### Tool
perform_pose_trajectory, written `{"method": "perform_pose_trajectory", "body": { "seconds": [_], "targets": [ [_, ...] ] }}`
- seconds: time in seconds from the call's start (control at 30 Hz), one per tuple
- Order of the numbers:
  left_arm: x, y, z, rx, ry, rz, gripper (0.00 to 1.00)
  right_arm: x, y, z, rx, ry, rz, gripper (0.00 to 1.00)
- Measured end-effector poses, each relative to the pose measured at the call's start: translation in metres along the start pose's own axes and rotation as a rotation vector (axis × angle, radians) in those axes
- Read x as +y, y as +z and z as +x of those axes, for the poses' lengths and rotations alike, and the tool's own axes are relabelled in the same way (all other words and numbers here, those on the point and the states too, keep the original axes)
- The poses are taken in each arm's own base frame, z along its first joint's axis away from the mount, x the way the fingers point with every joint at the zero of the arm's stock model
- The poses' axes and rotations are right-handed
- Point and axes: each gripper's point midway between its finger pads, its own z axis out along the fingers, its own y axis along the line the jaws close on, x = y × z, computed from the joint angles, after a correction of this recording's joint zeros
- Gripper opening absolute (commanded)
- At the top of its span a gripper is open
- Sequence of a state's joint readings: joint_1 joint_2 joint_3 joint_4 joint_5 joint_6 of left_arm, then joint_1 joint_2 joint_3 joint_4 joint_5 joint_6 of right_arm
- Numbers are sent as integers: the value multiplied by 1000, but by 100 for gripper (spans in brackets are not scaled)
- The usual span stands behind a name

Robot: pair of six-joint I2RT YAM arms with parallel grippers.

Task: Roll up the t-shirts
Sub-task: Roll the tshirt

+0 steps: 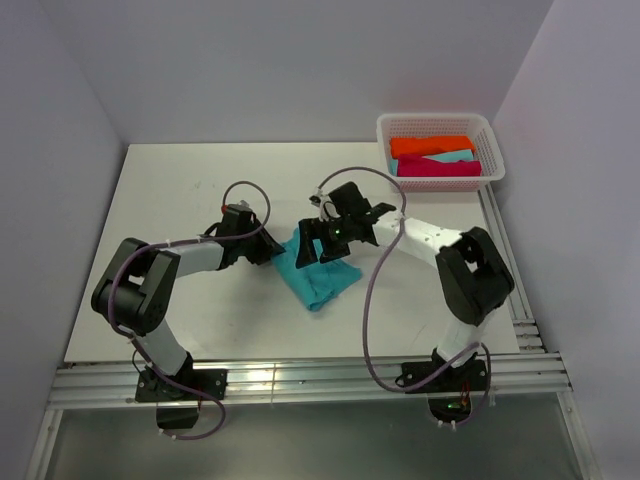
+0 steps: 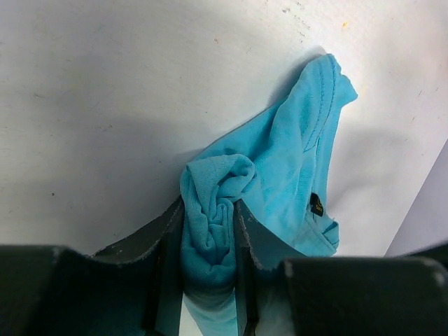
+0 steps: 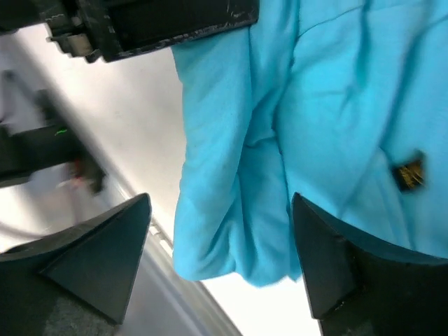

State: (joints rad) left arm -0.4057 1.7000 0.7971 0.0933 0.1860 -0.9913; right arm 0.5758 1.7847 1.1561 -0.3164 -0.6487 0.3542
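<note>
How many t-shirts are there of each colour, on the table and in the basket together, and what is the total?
turquoise t-shirt, on the table: 1
orange t-shirt, in the basket: 1
pale turquoise t-shirt, in the basket: 1
magenta t-shirt, in the basket: 1
Total: 4

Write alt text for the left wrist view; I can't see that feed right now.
The left gripper has its fingers pinched on a bunched fold of the turquoise t-shirt. The rest of the shirt lies crumpled on the white table, a small black label showing.
</note>
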Motion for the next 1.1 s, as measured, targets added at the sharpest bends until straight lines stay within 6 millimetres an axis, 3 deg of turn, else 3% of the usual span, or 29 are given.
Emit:
{"method": "perform_pose_trajectory", "body": {
  "seconds": [0.1, 0.2, 0.33, 0.43, 0.6, 0.8, 1.1],
  "targets": [
    [0, 0, 1, 2, 3, -1, 8, 11, -14, -4, -63, -131, 155, 100],
    [0, 0, 1, 3, 5, 0, 8, 41, -17, -3, -119, -294, 273, 98],
    [-1, 0, 2, 8, 8, 4, 8, 81, -6, 14, -168, -488, 388, 93],
    [-1, 0, 2, 10, 8, 5, 8, 90, 5, 36, -171, -590, 484, 90],
    [-1, -1, 6, 28, 7, 9, 8, 71, 29, 57, -136, -702, 673, 89],
    [-2, -3, 11, 57, 4, 17, 8, 36, 56, 51, -90, -755, 890, 93],
    [-3, -5, 18, 98, -7, 29, 8, 20, 43, 46, -113, -775, 1053, 93]
  ]
}}
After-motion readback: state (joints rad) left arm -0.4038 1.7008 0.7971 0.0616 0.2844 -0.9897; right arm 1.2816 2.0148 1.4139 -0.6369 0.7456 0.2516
